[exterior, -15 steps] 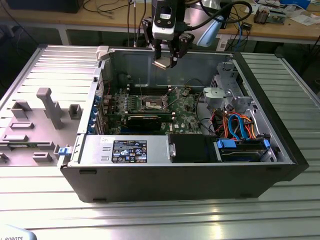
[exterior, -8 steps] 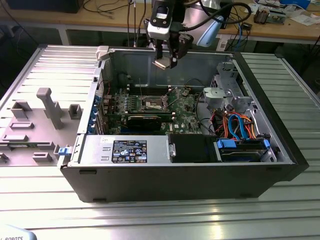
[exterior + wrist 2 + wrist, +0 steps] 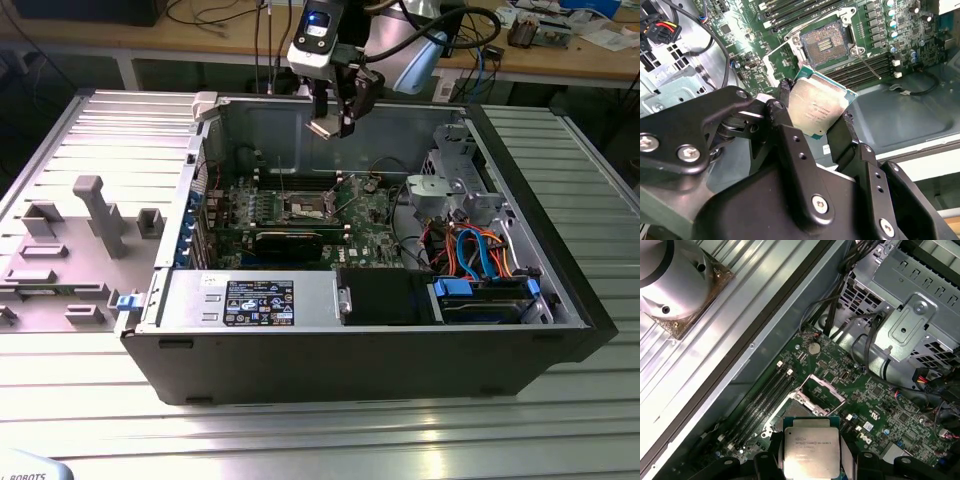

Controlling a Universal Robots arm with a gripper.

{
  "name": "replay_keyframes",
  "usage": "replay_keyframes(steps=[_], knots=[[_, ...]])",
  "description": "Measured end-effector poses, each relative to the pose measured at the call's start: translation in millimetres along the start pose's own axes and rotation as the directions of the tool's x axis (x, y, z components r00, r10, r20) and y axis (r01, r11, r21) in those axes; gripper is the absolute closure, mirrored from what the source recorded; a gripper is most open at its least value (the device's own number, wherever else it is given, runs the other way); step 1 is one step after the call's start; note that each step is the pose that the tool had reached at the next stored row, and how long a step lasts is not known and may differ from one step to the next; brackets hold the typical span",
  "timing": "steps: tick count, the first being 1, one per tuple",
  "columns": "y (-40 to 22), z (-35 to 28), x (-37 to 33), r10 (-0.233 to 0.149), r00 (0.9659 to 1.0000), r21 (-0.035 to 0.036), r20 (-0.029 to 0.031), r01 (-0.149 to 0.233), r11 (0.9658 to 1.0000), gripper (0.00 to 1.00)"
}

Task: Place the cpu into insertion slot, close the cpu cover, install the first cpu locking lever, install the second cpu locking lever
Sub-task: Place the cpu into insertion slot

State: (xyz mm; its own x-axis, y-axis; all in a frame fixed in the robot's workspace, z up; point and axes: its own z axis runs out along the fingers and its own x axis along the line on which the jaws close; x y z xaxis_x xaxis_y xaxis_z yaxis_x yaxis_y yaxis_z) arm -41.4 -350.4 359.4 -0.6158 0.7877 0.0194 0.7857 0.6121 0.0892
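In the second wrist view the jaws pinch the cpu (image 3: pixel 817 107) between them, above the insertion slot (image 3: pixel 824 44).

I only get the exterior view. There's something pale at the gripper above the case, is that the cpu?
Observer: Yes. In the second wrist view the gripper pinches the cpu by two opposite edges, with its metal top facing the camera.
Operator: Is the slot free?
Observer: In the second wrist view the slot is bare, with its dark centre exposed.
Operator: And the cover?
Observer: In the first wrist view the cover stands swung up off the slot.
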Motion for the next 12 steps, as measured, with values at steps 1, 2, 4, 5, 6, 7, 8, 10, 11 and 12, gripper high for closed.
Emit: replay_keyframes(steps=[1,2,4,5,6,7,8,10,11,12], knots=[[0.0,0.0,0.0,0.0,1.0,0.0,0.0,0.0,1.0,0.45],[0.0,0.0,0.0,0.0,1.0,0.0,0.0,0.0,1.0,0.45],[0.0,0.0,0.0,0.001,1.0,-0.0001,0.0001,-0.001,1.0,0.45],[0.0,0.0,0.0,0.005,1.0,-0.0002,0.0005,-0.005,1.0,0.45],[0.0,0.0,0.0,0.011,0.9999,-0.0002,0.001,-0.011,0.9999,0.45],[0.0,0.0,0.0,0.015,0.9999,-0.0004,0.0014,-0.015,0.9999,0.45],[0.0,0.0,0.0,0.021,0.9998,-0.0005,0.0019,-0.021,0.9998,0.45],[0.0,0.1,0.0,0.047,0.9989,-0.0011,0.0042,-0.047,0.9989,0.45],[0.0,0.1,0.0,0.057,0.9984,-0.0013,0.005,-0.056,0.9984,0.45],[0.0,0.1,0.0,0.068,0.9977,-0.0016,0.006,-0.068,0.9977,0.45]])
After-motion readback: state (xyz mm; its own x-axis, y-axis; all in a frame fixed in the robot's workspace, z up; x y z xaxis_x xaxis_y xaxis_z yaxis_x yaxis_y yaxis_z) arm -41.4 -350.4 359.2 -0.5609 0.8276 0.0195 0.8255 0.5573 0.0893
